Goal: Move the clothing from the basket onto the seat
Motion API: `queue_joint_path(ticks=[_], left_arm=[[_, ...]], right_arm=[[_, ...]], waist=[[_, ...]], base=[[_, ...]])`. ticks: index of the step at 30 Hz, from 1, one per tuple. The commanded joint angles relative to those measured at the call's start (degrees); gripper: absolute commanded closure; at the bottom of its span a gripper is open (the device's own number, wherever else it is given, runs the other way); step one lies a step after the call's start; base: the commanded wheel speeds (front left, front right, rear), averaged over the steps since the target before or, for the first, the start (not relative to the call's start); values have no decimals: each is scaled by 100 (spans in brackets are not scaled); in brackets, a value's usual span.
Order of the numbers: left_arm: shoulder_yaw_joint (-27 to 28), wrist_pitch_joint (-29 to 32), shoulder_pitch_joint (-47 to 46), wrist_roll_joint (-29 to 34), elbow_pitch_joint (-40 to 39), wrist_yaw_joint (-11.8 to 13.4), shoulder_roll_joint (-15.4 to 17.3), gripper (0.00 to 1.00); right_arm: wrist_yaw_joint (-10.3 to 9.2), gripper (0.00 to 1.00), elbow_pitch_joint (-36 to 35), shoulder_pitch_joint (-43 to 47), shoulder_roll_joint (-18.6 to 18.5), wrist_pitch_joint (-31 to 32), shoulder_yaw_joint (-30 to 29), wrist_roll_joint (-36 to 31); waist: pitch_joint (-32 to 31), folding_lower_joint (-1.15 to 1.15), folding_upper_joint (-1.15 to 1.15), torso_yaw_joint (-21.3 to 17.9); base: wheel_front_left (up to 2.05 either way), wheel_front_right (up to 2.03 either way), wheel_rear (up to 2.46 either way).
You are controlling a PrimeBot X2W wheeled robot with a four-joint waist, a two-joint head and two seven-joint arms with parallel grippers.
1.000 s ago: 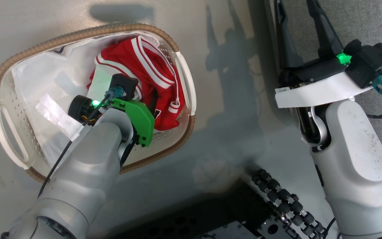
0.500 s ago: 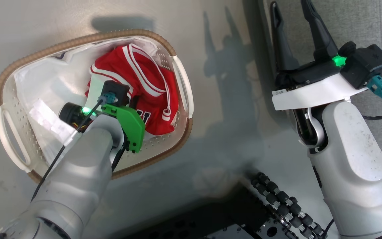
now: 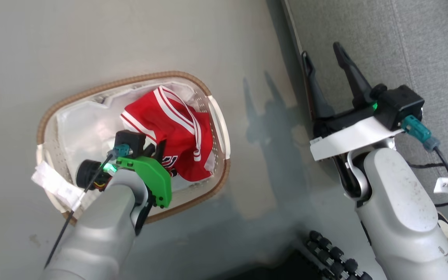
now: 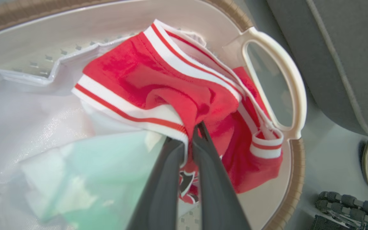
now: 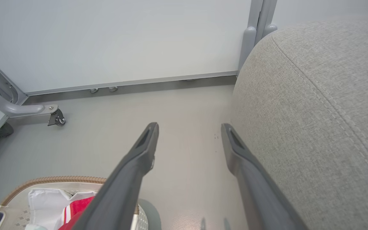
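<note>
Now L gripper clamped on clothing in basket, R gripper wide open, empty, by seat.

Likely a lab mock living room: castered partition frame at left, bare grey floor, grey sofa cushion at right.

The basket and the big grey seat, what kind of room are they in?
Probably a lab or test room dressed like a living room: a grey sofa seat, a laundry basket of red clothing on a bare floor, and a plain white partition on a wheeled frame.
</note>
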Motion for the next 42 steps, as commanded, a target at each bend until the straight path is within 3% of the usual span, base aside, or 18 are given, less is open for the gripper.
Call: queue_joint_path(ticks=[1, 18, 26, 42], left_arm=[[134, -18, 213, 71, -125, 28, 37, 100], [2115, -20, 1929, 1302, -1908, 20, -135, 100], [2791, -21, 2497, 1802, -2609, -21, -258, 100], [2824, -22, 2605, 1942, -4042, -27, -286, 100]], right_arm=[[-6, 0, 47, 146, -27, -12, 7, -48], [-7, 0, 445, 1131, -29, -12, -62, -359], [-6, 0, 578, 1533, -29, -12, -27, -417], [-7, 0, 632, 2219, -28, -12, 16, -442]], waist=[[-535, 0, 0, 264], [-2090, 0, 0, 996], [-2693, 0, 0, 1223], [-3491, 0, 0, 1353]], base=[[0, 0, 0], [0, 0, 0], [0, 0, 0], [0, 0, 0]])
